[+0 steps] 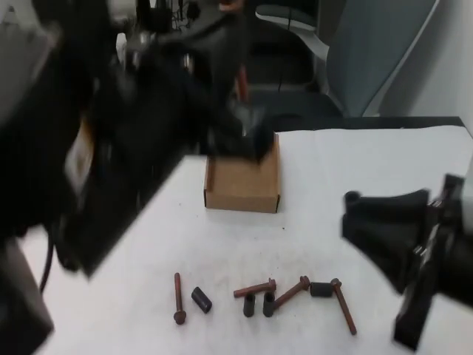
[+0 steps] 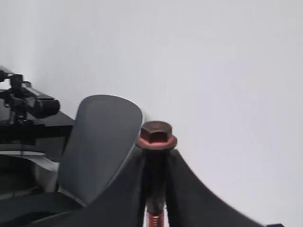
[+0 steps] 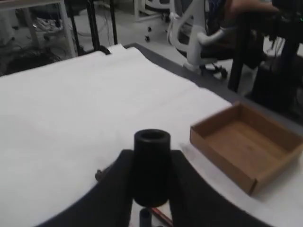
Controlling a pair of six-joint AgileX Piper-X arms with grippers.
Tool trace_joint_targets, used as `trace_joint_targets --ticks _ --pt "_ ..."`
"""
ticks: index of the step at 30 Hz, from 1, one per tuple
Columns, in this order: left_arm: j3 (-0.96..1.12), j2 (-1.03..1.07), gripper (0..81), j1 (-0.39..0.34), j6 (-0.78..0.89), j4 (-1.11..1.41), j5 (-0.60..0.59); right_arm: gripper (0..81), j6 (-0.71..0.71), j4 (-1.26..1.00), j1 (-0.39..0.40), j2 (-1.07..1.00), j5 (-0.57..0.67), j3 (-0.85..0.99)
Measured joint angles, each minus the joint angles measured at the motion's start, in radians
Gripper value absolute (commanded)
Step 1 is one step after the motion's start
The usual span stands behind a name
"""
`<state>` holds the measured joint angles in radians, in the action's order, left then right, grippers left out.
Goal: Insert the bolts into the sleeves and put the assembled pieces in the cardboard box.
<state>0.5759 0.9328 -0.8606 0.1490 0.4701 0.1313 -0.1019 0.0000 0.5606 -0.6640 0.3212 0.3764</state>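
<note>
My left pincer [image 2: 155,163] is clamped on a bolt [image 2: 156,138]. The shank is squeezed between the two fingers, the six-sided head sits just past the tips, and a bit of thread shows on the other side of the grip. Behind it I see a grey chair [image 2: 102,146] and a plain wall. My right pincer [image 3: 151,158] is closed on a black sleeve [image 3: 151,177], which is gripped by its sides with its open end facing the wrist camera. It hangs over the white bench [image 3: 71,109]. The cardboard box [image 3: 222,158] sits on the bench a little way beyond it, open side up. From the high camera the box [image 1: 242,200] lies toward the far middle of the bench, and a dark, blurred arm reaches over its far edge. Near the front edge, well apart from the box, lie four loose bolts [image 1: 178,297] and four loose sleeves [image 1: 201,299]. They are scattered in a rough row, some right against each other.
</note>
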Motion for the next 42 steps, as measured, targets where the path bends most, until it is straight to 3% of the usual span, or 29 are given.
trace_joint_targets --ticks 6,12,42 --pt "-0.086 0.046 1.8 -0.018 0.053 0.054 -0.078 0.6 0.006 -0.225 0.168 -0.071 -0.094 -0.074" --pt "-0.085 0.100 1.8 -0.030 0.056 0.170 -0.168 0.6 0.014 -0.406 0.241 -0.196 -0.126 -0.075" --pt "-0.085 0.120 1.8 -0.031 0.020 0.106 -0.258 0.6 0.019 -0.486 0.247 -0.259 -0.255 -0.050"
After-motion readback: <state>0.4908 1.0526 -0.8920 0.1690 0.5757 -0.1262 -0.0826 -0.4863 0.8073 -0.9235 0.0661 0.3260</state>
